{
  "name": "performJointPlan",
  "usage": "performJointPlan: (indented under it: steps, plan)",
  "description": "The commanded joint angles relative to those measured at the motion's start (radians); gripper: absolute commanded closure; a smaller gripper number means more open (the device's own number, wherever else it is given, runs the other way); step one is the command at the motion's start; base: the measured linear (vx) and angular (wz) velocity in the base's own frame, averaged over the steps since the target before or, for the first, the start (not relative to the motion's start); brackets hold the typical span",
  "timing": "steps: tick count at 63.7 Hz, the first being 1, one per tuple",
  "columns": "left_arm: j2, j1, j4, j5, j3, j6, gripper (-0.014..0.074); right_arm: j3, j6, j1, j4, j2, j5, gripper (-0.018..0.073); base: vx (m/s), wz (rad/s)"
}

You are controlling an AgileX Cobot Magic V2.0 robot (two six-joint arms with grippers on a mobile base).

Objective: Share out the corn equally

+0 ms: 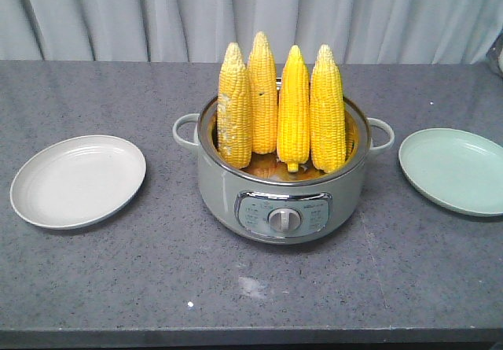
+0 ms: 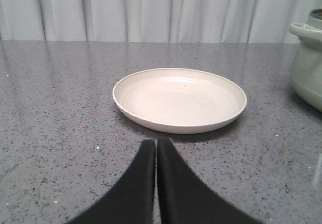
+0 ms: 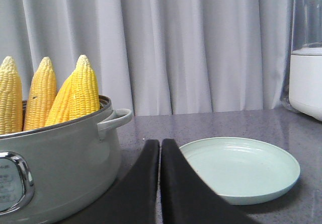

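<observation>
Both my tools are sitting empty with jaws pressed together: my left gripper (image 2: 156, 144) is facing the white plate (image 2: 179, 99) at the centre of its wrist view, and my right gripper (image 3: 160, 144) is pointing between the pot (image 3: 55, 168) and the green plate (image 3: 241, 168). The corn (image 1: 280, 106), four cobs, is standing tips-up in the pot at the centre of the front view, with neither plate loaded. I am judging the first pick best done by opening fully, clamping an outer cob across its upper half, and lifting straight up clear of the rim.

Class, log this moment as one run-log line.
corn: four upright in cooker; white plate: bare; green plate: bare; left gripper: shut; right gripper: shut
</observation>
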Motion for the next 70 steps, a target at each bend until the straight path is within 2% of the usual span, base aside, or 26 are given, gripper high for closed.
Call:
performJointPlan:
  steps: [1,70]
  plan:
    - [-0.017,-0.003,-0.002,-0.077,0.015,-0.007,0.0603,0.007,-0.011,-0.006,-0.008,-0.003,-0.068,0.0562,0.01,0.00]
    - [-0.017,-0.003,-0.002,-0.077,0.015,-0.007,0.0603,0.007,-0.011,-0.006,-0.008,-0.003,-0.068,0.0562,0.00,0.00]
